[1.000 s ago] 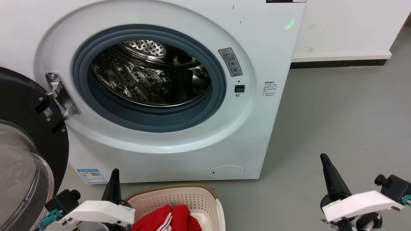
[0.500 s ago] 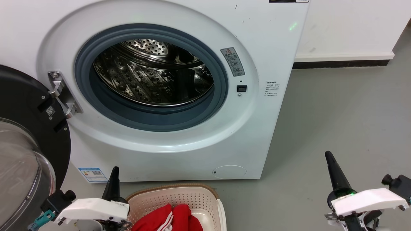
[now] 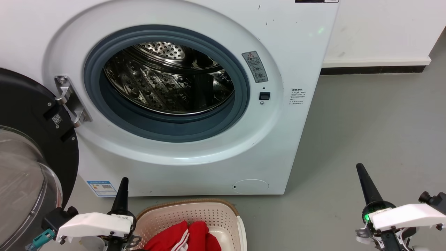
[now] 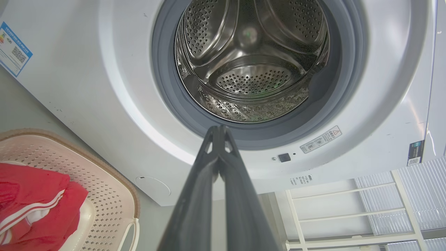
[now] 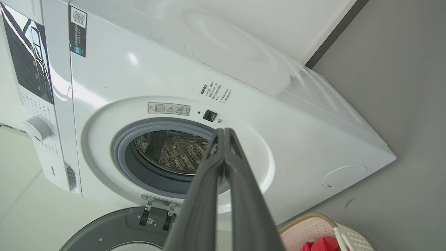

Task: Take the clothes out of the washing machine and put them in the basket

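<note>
The white washing machine [image 3: 299, 45] stands with its door [image 3: 31, 139] swung open to the left. Its steel drum [image 3: 167, 80] shows no fabric inside; the left wrist view looks into the same drum [image 4: 251, 59]. The cream basket [image 3: 195, 212] sits on the floor before the machine, holding red clothes [image 3: 188, 237] with white stripes. The clothes [image 4: 31, 205] lie in the basket [image 4: 104, 195] at lower left of the left wrist view. My left gripper [image 3: 123, 181] is shut beside the basket's left rim, holding nothing. My right gripper [image 3: 359, 168] is shut over bare floor on the right.
Grey floor [image 3: 376, 115] stretches to the right of the machine, up to a white wall with a dark skirting strip [image 3: 373, 69]. A white wire rack [image 4: 348, 209] shows at the lower right of the left wrist view.
The whole head picture has shifted slightly right, so the camera moved. Both grippers sit a little higher in the picture, the right one also further right. Clothes and basket lie as before.
</note>
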You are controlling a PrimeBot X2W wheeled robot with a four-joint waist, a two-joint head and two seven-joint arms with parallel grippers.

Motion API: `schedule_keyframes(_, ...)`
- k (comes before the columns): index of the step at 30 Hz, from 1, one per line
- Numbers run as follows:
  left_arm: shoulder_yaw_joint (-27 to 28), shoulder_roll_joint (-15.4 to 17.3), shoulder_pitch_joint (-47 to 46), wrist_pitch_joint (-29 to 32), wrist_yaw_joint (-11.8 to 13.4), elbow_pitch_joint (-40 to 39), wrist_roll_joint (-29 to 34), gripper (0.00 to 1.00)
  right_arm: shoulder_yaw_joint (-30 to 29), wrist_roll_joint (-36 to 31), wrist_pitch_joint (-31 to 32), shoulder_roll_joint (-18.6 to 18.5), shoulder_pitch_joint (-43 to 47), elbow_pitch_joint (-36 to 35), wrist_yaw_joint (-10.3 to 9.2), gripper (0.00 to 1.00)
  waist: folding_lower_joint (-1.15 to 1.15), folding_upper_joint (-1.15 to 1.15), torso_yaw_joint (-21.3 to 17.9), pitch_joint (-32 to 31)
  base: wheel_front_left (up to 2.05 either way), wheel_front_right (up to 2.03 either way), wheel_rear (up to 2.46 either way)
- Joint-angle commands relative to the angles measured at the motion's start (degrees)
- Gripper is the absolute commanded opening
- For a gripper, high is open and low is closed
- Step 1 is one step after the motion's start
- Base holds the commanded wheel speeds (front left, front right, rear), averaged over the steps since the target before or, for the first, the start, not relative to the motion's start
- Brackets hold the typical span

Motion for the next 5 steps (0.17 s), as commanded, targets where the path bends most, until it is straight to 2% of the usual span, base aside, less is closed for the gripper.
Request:
schedule_keyframes(1,0.26,0.06,-1.25,0.36,-0.44,-0.53,-1.51,0.0,-0.3,1.61,0.26,-0.35,-1.45,-0.2,0.01,0.0,-0.01,0.0,0.04,0.01,0.0,0.0,0.0)
schedule_keyframes(5,0.52,0.01,-1.43,0.95,-0.74,-0.5,-3.88,0.0,-0.64,3.99,0.72,-0.34,-1.65,0.12,0.01,0.0,-0.01,0.0,0.17,0.03,0.0,0.0,0.0)
